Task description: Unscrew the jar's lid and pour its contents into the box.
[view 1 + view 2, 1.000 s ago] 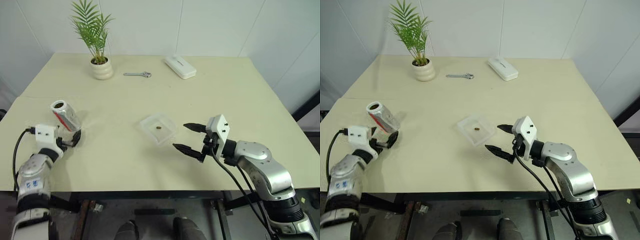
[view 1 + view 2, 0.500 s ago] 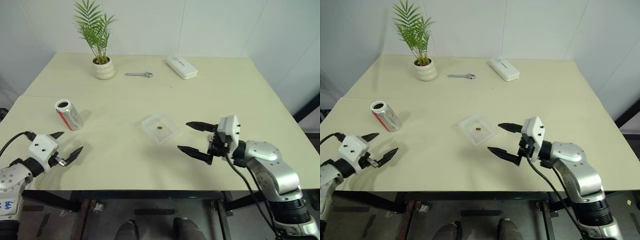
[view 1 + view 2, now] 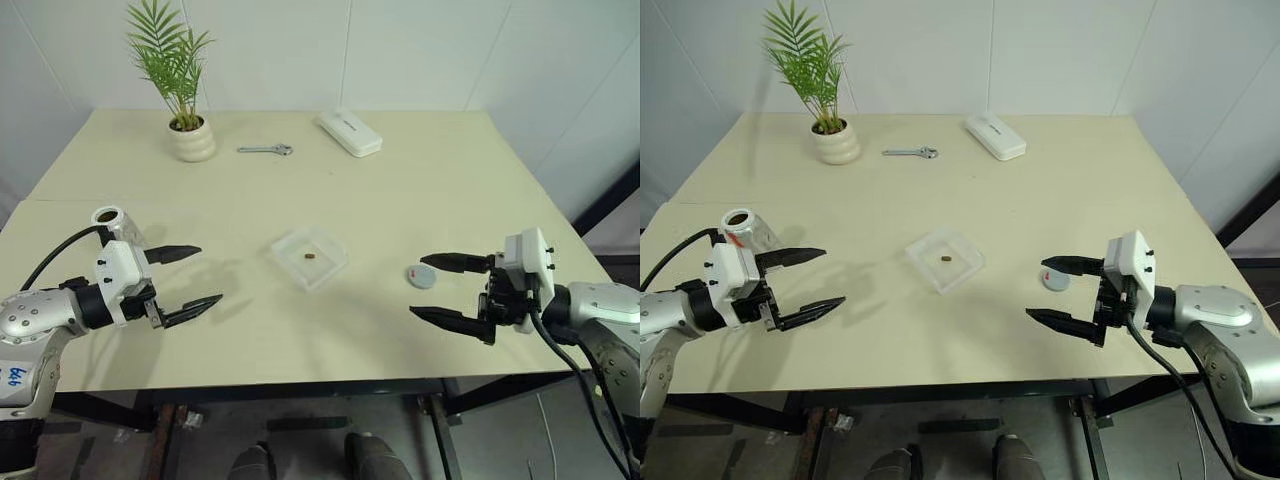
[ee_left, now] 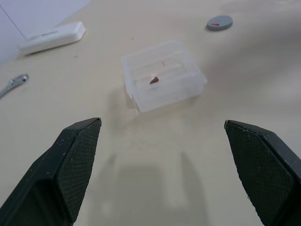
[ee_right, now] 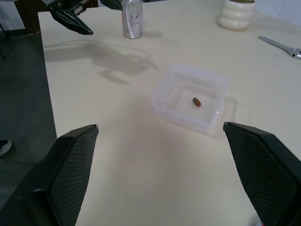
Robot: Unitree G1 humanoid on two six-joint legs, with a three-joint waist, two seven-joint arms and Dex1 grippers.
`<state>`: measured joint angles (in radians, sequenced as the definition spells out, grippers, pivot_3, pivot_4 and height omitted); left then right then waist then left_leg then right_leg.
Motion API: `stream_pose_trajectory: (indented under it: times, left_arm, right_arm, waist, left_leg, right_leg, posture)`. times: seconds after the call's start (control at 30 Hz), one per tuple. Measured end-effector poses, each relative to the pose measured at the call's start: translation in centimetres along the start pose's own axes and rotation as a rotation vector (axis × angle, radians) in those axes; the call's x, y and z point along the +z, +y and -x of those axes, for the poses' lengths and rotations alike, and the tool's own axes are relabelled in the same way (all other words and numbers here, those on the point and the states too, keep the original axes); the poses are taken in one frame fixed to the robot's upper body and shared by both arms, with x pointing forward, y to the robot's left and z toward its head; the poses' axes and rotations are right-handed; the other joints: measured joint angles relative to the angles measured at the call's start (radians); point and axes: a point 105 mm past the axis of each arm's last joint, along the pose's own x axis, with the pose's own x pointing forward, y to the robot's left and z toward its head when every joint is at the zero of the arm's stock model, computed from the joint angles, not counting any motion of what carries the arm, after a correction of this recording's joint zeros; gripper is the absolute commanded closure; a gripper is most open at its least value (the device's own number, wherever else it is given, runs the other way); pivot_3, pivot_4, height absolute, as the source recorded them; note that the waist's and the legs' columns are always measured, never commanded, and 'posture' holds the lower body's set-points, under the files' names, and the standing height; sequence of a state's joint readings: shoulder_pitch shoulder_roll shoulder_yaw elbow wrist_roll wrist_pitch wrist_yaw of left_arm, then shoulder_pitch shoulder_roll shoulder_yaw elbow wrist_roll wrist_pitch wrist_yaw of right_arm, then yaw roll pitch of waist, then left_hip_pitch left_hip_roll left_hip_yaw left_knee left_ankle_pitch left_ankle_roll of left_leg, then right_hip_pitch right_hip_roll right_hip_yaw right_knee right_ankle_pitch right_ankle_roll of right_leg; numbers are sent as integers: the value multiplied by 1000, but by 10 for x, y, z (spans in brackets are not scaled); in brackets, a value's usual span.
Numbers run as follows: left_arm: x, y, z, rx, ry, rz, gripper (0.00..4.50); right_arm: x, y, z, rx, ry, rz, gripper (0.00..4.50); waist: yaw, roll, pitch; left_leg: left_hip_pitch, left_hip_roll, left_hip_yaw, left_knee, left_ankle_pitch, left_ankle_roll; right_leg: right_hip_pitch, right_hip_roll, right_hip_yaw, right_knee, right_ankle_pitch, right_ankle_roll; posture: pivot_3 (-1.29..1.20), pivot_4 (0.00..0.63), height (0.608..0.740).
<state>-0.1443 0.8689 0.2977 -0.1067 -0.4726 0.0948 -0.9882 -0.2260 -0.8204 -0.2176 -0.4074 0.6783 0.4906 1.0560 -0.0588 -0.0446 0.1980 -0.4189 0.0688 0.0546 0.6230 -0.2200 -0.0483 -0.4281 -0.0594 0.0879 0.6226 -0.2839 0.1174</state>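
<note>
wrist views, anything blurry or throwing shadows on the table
Left wrist view: both fingers are soft and out of focus up close, their pale shadow falling short of the box. Right wrist view: the left end effector casts a clear shadow beside the jar.

One jar [image 3: 738,222], one lid [image 3: 422,276], one box [image 3: 311,257]

Head stereo pair: high, looking forward and down over whole desk [image 3: 420,190], wall behind. Left wrist view: low, close, facing box [image 4: 162,75] from robot's left. Right wrist view: low, facing box from opposite side. All four share box mid-desk.
</note>
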Motion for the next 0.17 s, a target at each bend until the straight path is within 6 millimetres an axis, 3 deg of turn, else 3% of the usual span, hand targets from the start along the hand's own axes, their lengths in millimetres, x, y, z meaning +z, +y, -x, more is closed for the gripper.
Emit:
stream_pose_trajectory:
  times: [0.17]
  left_arm:
    - [-5,-3,-5,14,-6,31,16]
  right_arm:
    - [2,2,-1,-6,-6,6,0]
  waist:
    - [3,0,0]
  left_leg:
    - [-2,0,0,5,0,1]
  right_leg:
    - [1,-1,1,0,-1,-2]
  posture:
    - [0,150,740]
